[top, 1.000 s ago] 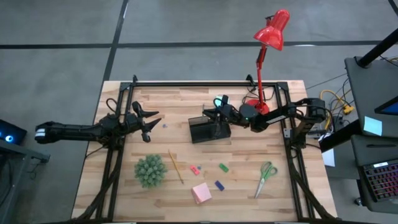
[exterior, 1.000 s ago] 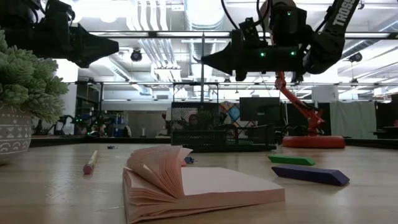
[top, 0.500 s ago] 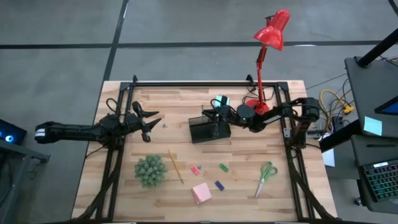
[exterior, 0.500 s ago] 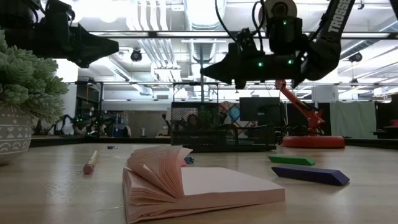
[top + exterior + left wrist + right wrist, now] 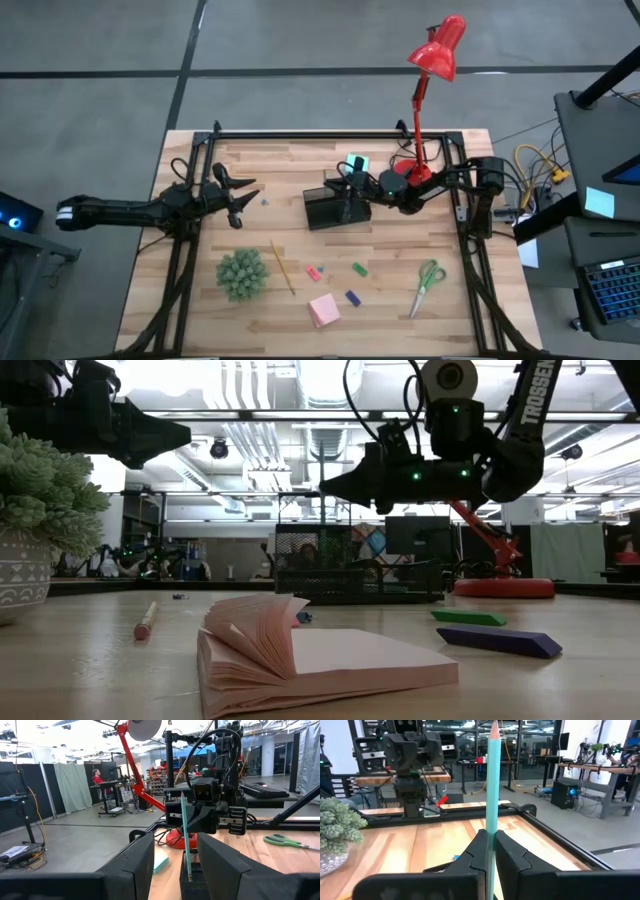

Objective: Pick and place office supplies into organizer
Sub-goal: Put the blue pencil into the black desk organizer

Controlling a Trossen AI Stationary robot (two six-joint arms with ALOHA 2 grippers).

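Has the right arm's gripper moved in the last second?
Yes. The right gripper has moved down slightly, fingers pinching the teal pen over the black organizer.

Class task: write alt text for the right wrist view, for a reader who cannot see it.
The right gripper is shut on a teal pencil standing upright, tip up. Beyond it lie the wooden table, a potted green plant and the left arm facing the camera.
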